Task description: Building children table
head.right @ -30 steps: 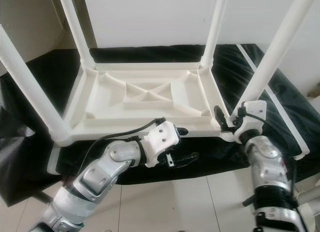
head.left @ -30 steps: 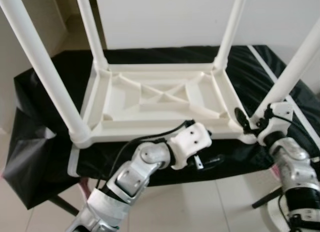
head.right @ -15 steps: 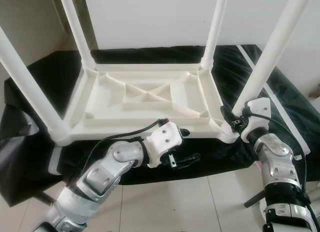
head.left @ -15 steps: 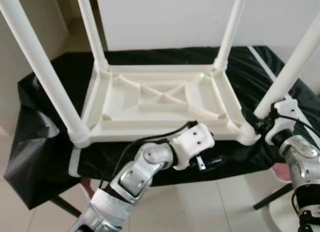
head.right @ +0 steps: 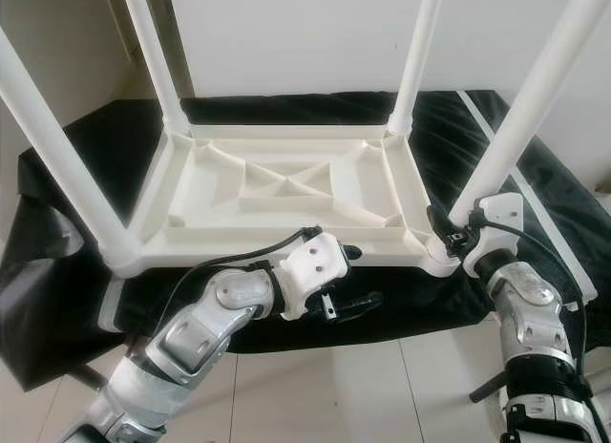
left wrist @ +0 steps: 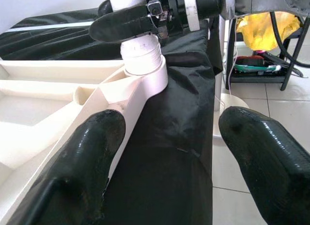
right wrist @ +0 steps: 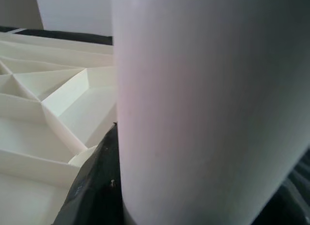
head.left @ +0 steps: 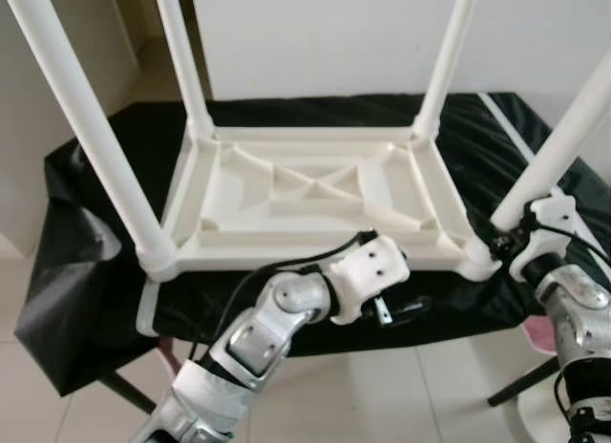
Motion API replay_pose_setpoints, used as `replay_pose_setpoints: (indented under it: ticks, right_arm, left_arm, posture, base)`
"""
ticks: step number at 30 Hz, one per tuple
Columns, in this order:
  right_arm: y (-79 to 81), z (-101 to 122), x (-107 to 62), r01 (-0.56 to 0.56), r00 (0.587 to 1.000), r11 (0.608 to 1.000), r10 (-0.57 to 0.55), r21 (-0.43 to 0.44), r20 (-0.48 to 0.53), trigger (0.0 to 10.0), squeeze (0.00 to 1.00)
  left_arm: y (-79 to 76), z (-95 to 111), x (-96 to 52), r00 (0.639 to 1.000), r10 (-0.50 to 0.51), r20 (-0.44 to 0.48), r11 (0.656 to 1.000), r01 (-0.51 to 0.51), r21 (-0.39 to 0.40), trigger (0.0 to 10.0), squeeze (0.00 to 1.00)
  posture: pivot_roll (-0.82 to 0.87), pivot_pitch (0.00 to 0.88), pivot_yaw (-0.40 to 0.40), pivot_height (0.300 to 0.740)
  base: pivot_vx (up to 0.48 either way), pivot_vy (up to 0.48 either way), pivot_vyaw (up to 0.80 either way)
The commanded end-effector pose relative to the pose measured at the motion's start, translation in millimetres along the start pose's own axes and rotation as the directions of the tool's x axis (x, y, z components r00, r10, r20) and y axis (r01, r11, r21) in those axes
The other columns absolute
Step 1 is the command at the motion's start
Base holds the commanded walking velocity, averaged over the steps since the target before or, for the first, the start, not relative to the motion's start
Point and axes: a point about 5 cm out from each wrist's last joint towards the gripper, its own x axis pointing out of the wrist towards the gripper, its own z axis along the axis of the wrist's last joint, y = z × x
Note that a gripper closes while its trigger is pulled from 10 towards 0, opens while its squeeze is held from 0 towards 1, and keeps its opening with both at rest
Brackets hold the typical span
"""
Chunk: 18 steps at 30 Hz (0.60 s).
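A white plastic children's table [head.left: 315, 190] lies upside down on a black cloth, its four legs pointing up. My right gripper [head.right: 446, 235] is at the base of the near right leg [head.right: 535, 109], shut around it just above the corner socket [left wrist: 141, 53]. In the right wrist view the leg [right wrist: 203, 104] is pressed close, with one black finger [right wrist: 92, 186] beside it. My left gripper [head.right: 355, 277] hangs open in front of the table's near edge, fingers pointing toward that corner; one of its fingers [left wrist: 97, 152] lies against the rim, holding nothing.
The black cloth [head.left: 95, 176] drapes over a work table and hangs down at the front. Tiled floor [head.left: 382, 386] lies below. A white wall stands behind. A yellow bag [left wrist: 261, 31] and a dark metal stand [left wrist: 290, 45] are on the floor to the right.
My right gripper has closed at the leg's base. The left gripper keeps its place. The whole picture has shifted slightly.
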Motion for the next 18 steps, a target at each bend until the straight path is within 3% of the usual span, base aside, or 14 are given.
replay_pose_setpoints:
  ticks: [1,2,9,12,18]
  right_arm:
    - [6.0,-22.0,-5.9,0.005,0.996,0.999,-0.001,0.045,-0.092,6.4,0.0]
    - [6.8,-24.1,-5.0,0.036,0.995,0.997,-0.029,0.071,-0.098,10.0,0.0]
    - [6.3,-25.1,0.2,0.16,0.98,0.984,-0.15,0.074,-0.128,10.0,0.0]
    - [11.5,-26.2,6.8,0.297,0.948,0.947,-0.277,0.125,-0.156,10.0,0.0]
    - [22.6,-23.6,12.5,0.348,0.932,0.928,-0.327,0.132,-0.153,10.0,0.0]
  left_arm:
    - [1.5,1.7,-1.3,1.0,0.02,-0.005,1.0,-0.02,0.009,10.0,0.0]
    - [1.4,2.0,-1.1,1.0,0.018,-0.005,1.0,-0.018,0.008,10.0,0.0]
    - [1.7,2.2,-0.6,1.0,0.016,-0.005,1.0,-0.016,0.007,10.0,0.0]
    - [3.1,2.4,0.0,1.0,0.02,-0.003,1.0,-0.02,0.006,10.0,0.0]
    - [4.5,2.0,0.0,1.0,0.027,-0.004,1.0,-0.027,0.006,10.0,0.0]
  posture:
    - [-0.07,0.022,0.021,0.74]
    - [-0.07,0.024,0.02,0.74]
    - [-0.07,0.027,0.018,0.74]
    - [-0.07,0.028,0.013,0.74]
    - [-0.07,0.03,0.011,0.74]
  base:
    - [0.0,0.0,0.0]
    - [0.0,0.0,0.0]
    - [0.0,0.0,0.0]
    - [0.0,0.0,0.0]
    - [0.0,0.0,0.0]
